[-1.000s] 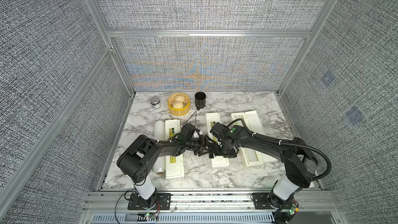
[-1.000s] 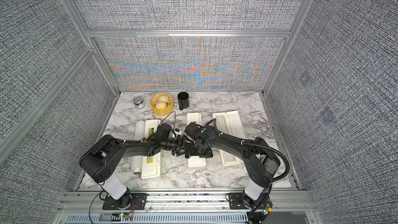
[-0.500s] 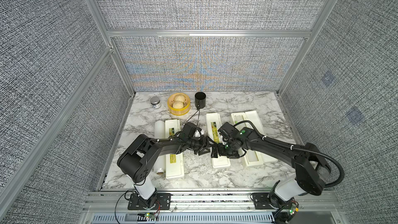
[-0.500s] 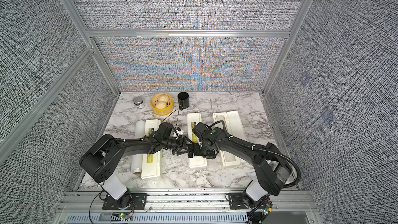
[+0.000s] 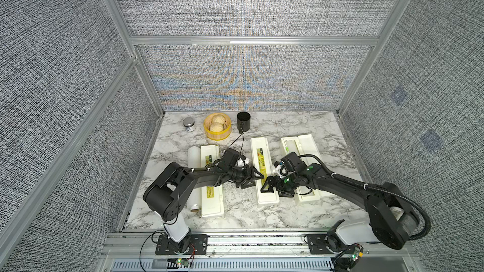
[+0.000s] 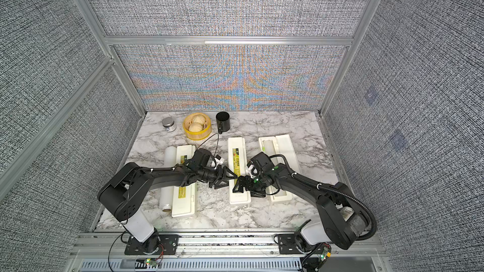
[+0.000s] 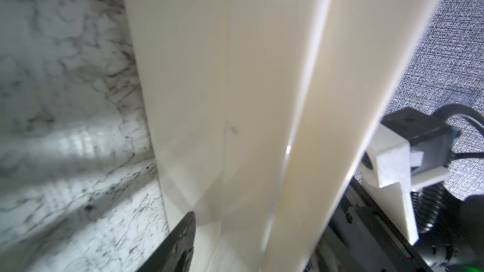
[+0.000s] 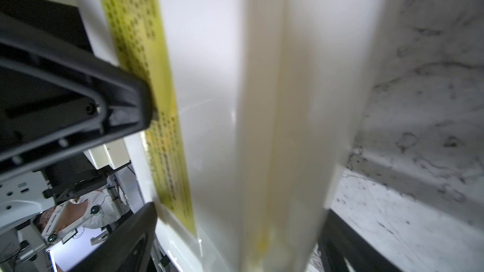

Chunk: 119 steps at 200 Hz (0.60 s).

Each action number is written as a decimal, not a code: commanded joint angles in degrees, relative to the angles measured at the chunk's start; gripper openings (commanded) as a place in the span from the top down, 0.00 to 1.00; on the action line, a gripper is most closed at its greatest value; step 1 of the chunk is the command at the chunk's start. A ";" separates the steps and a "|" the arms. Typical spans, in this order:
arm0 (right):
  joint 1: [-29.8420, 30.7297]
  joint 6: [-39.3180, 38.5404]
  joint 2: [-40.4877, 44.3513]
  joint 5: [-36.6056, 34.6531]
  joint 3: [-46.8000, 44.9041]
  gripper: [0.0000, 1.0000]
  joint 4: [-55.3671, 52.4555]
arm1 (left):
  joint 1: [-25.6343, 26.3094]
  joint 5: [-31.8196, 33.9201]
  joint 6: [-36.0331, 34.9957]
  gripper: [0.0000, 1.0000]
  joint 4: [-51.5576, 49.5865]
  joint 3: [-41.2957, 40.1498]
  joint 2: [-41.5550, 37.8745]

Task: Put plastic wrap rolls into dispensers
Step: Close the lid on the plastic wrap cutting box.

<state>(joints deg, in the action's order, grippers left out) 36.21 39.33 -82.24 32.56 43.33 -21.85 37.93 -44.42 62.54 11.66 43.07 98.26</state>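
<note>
Three cream-white dispensers lie side by side on the marble table [image 5: 235, 215]. The left dispenser [image 5: 210, 197] and the middle dispenser [image 5: 262, 150] are closed. The right dispenser [image 5: 305, 147] lies open. One plastic wrap roll [image 5: 193, 163] lies beside the left dispenser. My left gripper [image 5: 258, 180] is shut on the middle dispenser's left edge, one finger [image 8: 125, 100] on the yellow label and the other finger [image 7: 180, 239] low against its side. My right gripper [image 5: 273, 192] stands open astride the same dispenser [image 8: 248, 100] from its right side.
At the back stand a yellow steamer basket [image 5: 217, 129] with buns, a black mug [image 5: 243, 121] and a small metal jar [image 5: 188, 124]. Grey fabric walls close in the table on three sides.
My right arm has swung out to the right, and its gripper has slid toward the front along the middle dispenser, jaws slightly narrower. The left gripper has hardly moved.
</note>
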 commanded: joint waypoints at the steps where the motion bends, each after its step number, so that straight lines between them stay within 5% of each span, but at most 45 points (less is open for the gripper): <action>1: 0.33 2.59 -2.37 0.88 -1.84 0.12 4.21 | 0.21 7.54 0.65 0.35 -12.17 -2.37 0.50; 31: 0.07 0.70 -1.64 -2.02 0.22 0.13 0.26 | 0.21 7.77 2.40 0.36 -9.84 -5.07 0.09; 119: -6.65 -7.73 -5.28 -9.00 14.23 0.06 -10.74 | -5.37 5.86 -9.76 0.33 -27.19 13.04 3.42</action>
<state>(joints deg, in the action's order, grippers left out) 31.29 34.68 -85.25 25.12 54.41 -30.22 34.33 -42.89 57.89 -3.29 52.56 99.79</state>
